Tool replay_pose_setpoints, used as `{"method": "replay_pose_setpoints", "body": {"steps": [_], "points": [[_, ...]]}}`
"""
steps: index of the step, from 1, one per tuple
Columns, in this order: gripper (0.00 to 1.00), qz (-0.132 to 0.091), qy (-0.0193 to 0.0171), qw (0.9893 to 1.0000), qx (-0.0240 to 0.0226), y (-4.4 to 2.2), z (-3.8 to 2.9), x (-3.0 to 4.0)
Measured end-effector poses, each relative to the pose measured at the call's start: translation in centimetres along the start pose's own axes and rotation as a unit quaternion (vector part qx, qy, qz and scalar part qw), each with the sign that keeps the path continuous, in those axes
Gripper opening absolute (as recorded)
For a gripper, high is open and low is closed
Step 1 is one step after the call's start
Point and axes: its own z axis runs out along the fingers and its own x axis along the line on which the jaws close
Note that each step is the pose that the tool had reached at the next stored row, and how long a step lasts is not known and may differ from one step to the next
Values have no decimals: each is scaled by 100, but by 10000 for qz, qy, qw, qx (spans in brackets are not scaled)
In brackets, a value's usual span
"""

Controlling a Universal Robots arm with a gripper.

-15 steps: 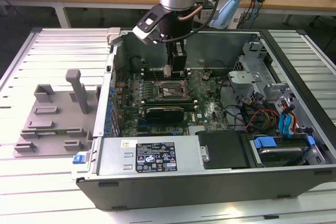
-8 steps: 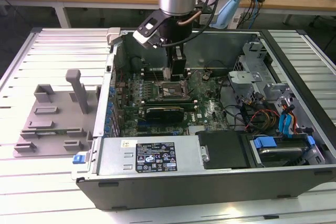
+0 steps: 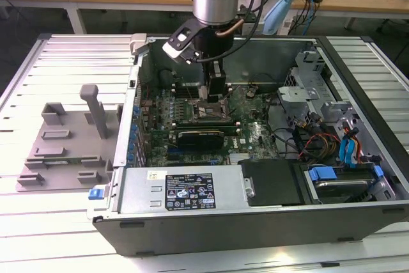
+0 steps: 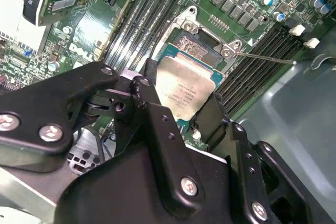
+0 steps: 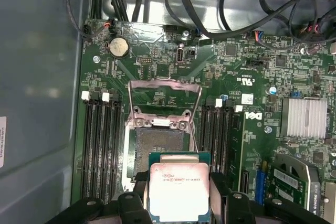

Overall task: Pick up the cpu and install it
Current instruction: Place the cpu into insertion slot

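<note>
The cpu (image 5: 178,190), a flat square chip with a shiny silver top, sits between the black fingers of my gripper (image 5: 178,196), which is shut on it from two opposite sides. In the second wrist view the cpu (image 4: 184,88) hangs tilted just over the near part of the black motherboard socket (image 4: 197,45). The socket (image 5: 159,144) lies bare, with its metal load frame (image 5: 164,85) folded back open. In the exterior view my gripper (image 3: 213,97) reaches down into the open computer case (image 3: 358,215) over the motherboard.
Memory slots (image 5: 100,145) run along both sides of the socket. A graphics card (image 3: 201,136) lies beside it and a finned heatsink (image 5: 303,117) stands further off. Cables (image 3: 307,142) and a drive cage (image 3: 310,71) fill the exterior view's right. A grey fixture tray (image 3: 64,151) lies outside the case.
</note>
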Motion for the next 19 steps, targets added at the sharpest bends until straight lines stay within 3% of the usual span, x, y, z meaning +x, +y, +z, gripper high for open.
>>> {"method": "replay_pose_setpoints", "body": {"steps": [5,9,19], "points": [[55,35,1,10000,2,10,137,11],[55,42,2,10000,2,21,168,33],[55,60,-2,10000,4,22,357,97]]}}
